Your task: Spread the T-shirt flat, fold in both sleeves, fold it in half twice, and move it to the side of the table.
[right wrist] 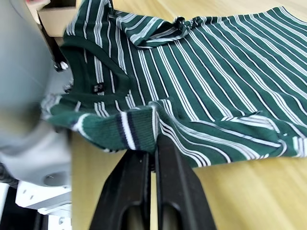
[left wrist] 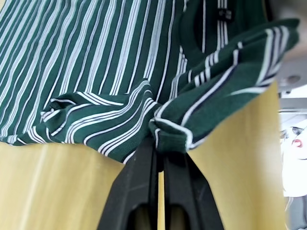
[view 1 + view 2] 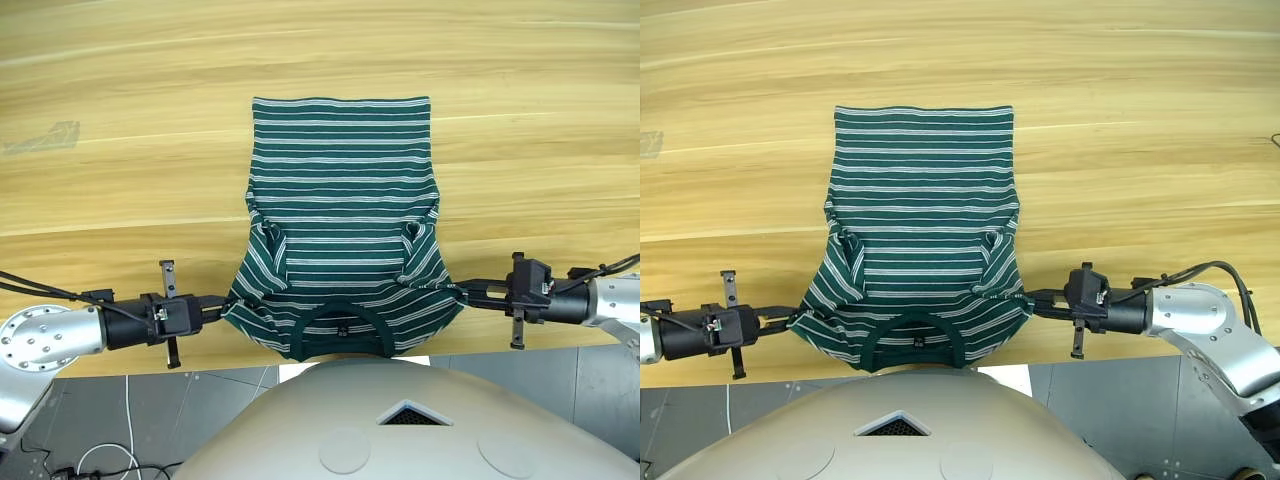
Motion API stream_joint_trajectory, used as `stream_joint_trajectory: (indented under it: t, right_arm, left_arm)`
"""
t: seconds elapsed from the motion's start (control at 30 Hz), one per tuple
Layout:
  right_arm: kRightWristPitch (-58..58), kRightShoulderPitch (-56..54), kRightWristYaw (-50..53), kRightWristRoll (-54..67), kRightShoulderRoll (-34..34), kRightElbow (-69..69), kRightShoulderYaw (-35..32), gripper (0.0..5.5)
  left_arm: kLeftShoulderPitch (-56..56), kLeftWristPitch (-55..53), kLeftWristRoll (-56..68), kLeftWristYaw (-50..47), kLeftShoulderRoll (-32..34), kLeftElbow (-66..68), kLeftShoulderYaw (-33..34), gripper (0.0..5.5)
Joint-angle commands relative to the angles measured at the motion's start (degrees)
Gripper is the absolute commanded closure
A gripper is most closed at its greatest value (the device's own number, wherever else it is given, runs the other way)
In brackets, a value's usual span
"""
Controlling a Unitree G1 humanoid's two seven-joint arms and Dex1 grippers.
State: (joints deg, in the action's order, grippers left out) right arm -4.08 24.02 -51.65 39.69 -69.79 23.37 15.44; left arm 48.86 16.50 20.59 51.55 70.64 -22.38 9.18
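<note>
Pale wooden table (image 3: 120, 90), grain and plank seams running from 9 to 3 o'clock, with light glare on the boards toward 12. Faint dull mark (image 3: 45, 137) on the wood out at 10 o'clock, well apart from the cloth. Past the table's near edge at 6 o'clock, grey tiled floor (image 3: 110, 400); thin white cable (image 3: 128, 425) looping across it at 7 o'clock.

Dark green T-shirt (image 3: 342, 200) with thin white stripes, lying lengthwise mid-table: straight hem toward 12 o'clock, collar (image 3: 340, 318) at 6, right at the table's near edge. Left sleeve (image 3: 268, 238) and right sleeve (image 3: 415, 235) folded in over the body, each bunched a little at the fold. Far half flat, near half rumpled and slightly raised at the shoulders.

Left gripper (image 3: 226, 299) at 8 o'clock of the shirt, fingers pressed together on the left shoulder corner, striped cloth bulging over the black tips in the left wrist view. Right gripper (image 3: 456, 290) at 4 o'clock, pinching the right shoulder corner the same way.

Small black label (image 3: 341, 327) sewn inside the collar's back, a few pale marks on it, too small to read.
</note>
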Motion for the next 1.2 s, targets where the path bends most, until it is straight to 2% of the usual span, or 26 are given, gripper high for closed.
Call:
stream_joint_trajectory:
  t: [0.03, 0.17, 0.27, 0.37, 0.5, 0.63, 0.8, 1.0, 1.2]
  right_arm:
    - [2.8, 3.5, -1.9, 1.3, 0.8, 1.7, -6.0, 5.50]
    - [4.6, 5.1, -4.2, 1.6, 3.1, 2.2, -10.6, 5.50]
    - [5.7, 0.0, -5.3, -0.6, 6.4, -0.6, -11.1, 5.50]
    - [6.4, -8.9, -5.9, -4.8, 11.5, -5.1, -8.9, 5.50]
    - [4.2, -29.2, -3.3, -13.7, 26.3, -20.1, -3.4, 5.50]
    - [0.1, -39.9, -2.5, -19.4, 35.2, -33.0, -3.1, 5.50]
    - [-5.7, -48.6, 0.7, -22.4, 42.9, -47.7, -6.7, 5.50]
    - [-12.2, -55.1, 3.9, -26.8, 47.9, -62.5, -8.9, 5.50]
    - [-16.0, -62.4, 9.1, -31.1, 51.2, -76.1, -10.8, 4.30]
  left_arm:
    - [5.3, -1.9, 3.4, 4.3, -4.5, -4.2, 4.9, 5.47]
    - [6.1, -4.8, 6.3, 8.8, -7.1, -7.3, 8.6, 5.47]
    - [-1.7, -7.3, 6.2, 9.5, -7.2, -4.2, 8.1, 5.47]
    - [-19.2, -10.2, 2.7, 6.8, -9.2, 3.1, 2.6, 5.47]
    - [-43.9, -11.5, -5.3, 6.4, -17.8, 18.3, -9.3, 5.47]
    - [-57.6, -9.8, -9.2, 5.6, -26.3, 29.8, -14.3, 5.47]
    - [-66.9, -6.5, -11.1, 2.1, -33.7, 42.0, -14.2, 5.47]
    - [-72.9, -2.3, -11.6, -1.9, -36.5, 55.1, -10.9, 5.47]
    - [-74.7, -0.2, -11.6, -5.1, -38.1, 62.0, -8.1, 5.50]
